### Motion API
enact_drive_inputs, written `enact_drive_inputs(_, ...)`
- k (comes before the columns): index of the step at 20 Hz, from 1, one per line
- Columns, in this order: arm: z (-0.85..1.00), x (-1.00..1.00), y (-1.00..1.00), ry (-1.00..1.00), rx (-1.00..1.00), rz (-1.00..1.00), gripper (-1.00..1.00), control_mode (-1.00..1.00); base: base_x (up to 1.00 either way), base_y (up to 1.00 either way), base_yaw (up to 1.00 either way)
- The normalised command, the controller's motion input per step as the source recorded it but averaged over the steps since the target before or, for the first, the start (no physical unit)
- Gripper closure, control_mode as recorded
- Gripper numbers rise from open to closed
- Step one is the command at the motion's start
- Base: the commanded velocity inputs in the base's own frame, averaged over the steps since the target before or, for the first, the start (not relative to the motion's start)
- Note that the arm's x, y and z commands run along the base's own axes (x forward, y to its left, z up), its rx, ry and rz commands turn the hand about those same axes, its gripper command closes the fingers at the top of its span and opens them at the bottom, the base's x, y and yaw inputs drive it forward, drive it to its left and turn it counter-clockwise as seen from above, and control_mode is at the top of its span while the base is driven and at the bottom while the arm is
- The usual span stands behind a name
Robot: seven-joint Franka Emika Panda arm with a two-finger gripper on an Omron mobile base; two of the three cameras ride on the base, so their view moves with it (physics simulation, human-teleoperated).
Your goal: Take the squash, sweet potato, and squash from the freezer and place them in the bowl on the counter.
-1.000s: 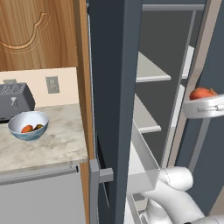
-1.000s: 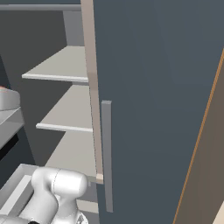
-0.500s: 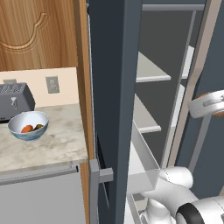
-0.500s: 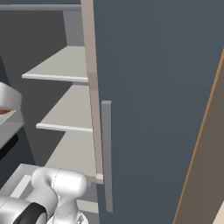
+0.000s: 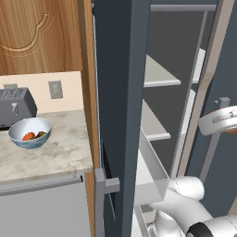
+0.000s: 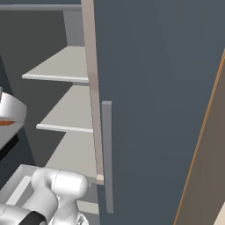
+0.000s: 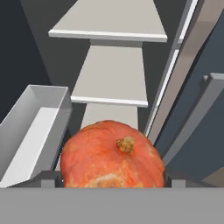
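An orange squash (image 7: 111, 155) with a small brown stem is held between my gripper's (image 7: 111, 181) finger tips in the hand view, so the gripper is shut on it. The hand hangs in front of the open freezer (image 5: 118, 88), by its pale shelves (image 7: 111, 85) and a clear drawer (image 7: 30, 127). A sliver of the squash (image 5: 230, 131) peeks out under the white hand in the left base view. The pale blue-and-white bowl (image 5: 18, 139) stands on the marbled counter (image 5: 60, 152), far to the left, with an orange and a greenish item inside.
A grey toaster (image 5: 15, 107) stands behind the bowl against the wall. The brown wooden cupboard (image 5: 41, 34) hangs above the counter. The freezer's open door (image 6: 154, 101) with its long grey handle (image 6: 107, 154) stands between the hand and the counter.
The hand with the squash has sunk a little and turned, so less of the squash shows in the left base view. The bowl and freezer are unchanged.
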Motion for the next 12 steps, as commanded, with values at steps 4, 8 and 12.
enact_drive_inputs(4,-0.12,0.00,0.00,0.00,0.00,-0.02,1.00,-1.00,0.00,0.00,0.00)
enact_drive_inputs(8,-0.09,-0.07,0.00,0.00,-0.01,0.00,1.00,1.00,-0.26,-0.01,0.00)
enact_drive_inputs(12,0.00,0.00,0.00,0.00,0.00,0.00,1.00,1.00,-0.96,-0.11,-0.03)
